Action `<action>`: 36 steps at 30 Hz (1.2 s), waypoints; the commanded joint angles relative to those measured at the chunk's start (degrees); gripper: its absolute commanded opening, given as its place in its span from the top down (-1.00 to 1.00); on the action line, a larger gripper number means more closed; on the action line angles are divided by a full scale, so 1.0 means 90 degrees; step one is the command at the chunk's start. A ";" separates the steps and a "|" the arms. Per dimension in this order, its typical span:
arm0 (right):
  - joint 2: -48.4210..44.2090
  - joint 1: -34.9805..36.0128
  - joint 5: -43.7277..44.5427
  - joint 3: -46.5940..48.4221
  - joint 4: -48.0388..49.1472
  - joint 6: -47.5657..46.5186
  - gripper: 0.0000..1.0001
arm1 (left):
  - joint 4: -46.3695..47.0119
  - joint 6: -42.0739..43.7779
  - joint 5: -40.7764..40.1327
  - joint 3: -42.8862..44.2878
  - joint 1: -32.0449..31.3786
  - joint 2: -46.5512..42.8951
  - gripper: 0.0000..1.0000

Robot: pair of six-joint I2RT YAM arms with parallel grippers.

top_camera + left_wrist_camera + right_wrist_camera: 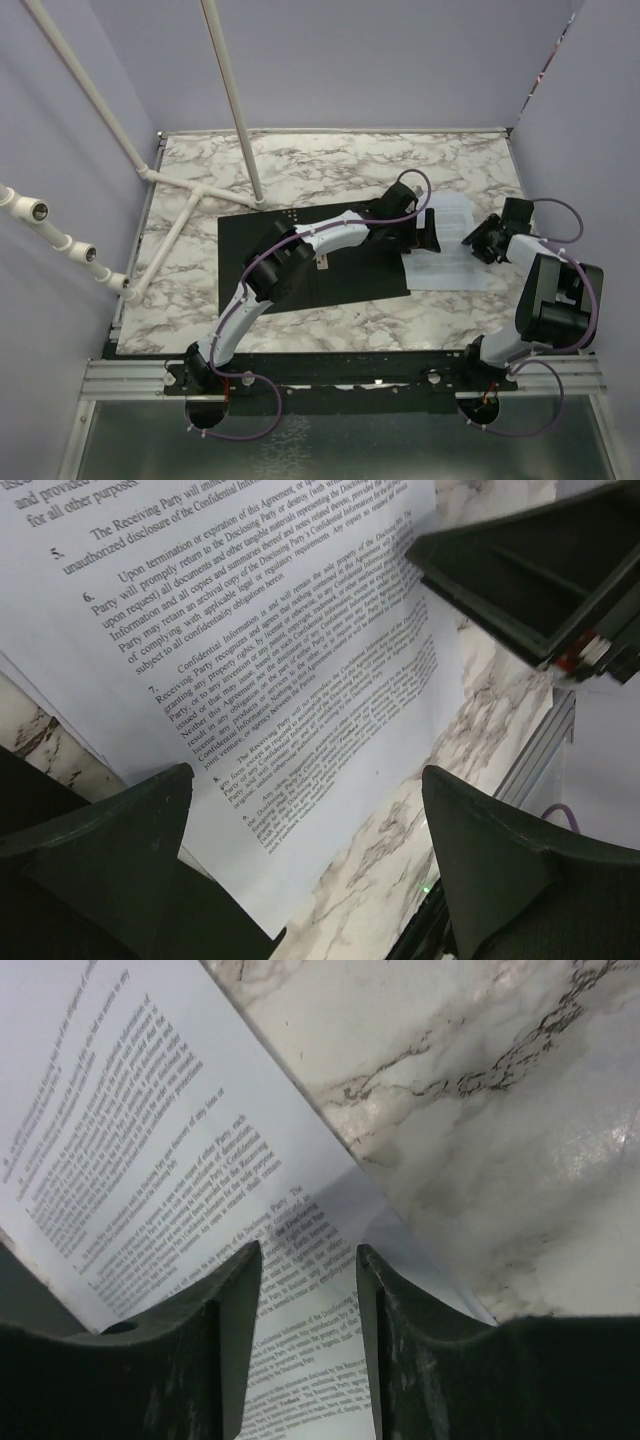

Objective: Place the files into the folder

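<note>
Top external view: we find the files (452, 262) lying flat on the table (330, 165), just beside the right edge of the open folder (260, 245) and not yet inside. The left gripper (425, 232) hovers over them, jaws wide and empty. The right gripper (482, 240) stands at their right edge, jaws parted, gripping nothing. We judge both are posted to shift the sheets leftward.

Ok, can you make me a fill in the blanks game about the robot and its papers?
1. The folder lies ____ on the table, black inside up.
2. In the top view, the files lie to the folder's ____ side.
3. The files are white with black ____.
4. The ____ arm reaches across the folder.

Missing words: open; right; text; left.
</note>
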 commanded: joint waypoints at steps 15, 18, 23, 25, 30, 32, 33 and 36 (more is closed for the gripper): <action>-0.1147 0.0023 -0.0235 -0.0501 0.0027 0.0136 0.32 | -0.0042 0.0051 0.0115 -0.0050 -0.0077 0.0361 -0.98; -0.1257 0.0028 0.0237 -0.0232 -0.0201 0.0067 0.01 | -0.0040 0.0111 0.0093 -0.0025 -0.0077 0.0255 -0.98; -0.0884 0.0021 0.1135 0.0113 -0.0386 0.0038 -0.51 | -0.0054 0.0250 0.0190 0.0133 -0.0075 0.0024 -0.98; -0.0617 0.0017 0.1401 0.0183 -0.0317 0.0071 -0.63 | -0.0089 0.0368 0.0112 0.0140 -0.0067 -0.0090 -0.98; 0.0022 0.0019 0.1577 0.0491 -0.0294 -0.0046 -0.68 | -0.0513 0.0815 -0.0318 0.0123 -0.0030 -0.0335 -0.98; 0.0186 0.0019 0.1387 0.0507 -0.0194 -0.0102 -0.68 | -0.0646 0.0972 -0.0556 0.0041 -0.0012 -0.0449 -0.98; 0.0270 0.0013 0.1272 0.0527 -0.0188 -0.0118 -0.68 | -0.0709 0.1053 -0.0691 0.0005 -0.0002 -0.0507 -0.98; 0.0419 0.0018 0.0929 0.0470 -0.0087 -0.0145 -0.67 | -0.0941 0.1277 -0.1084 -0.0011 0.0003 -0.0619 -0.98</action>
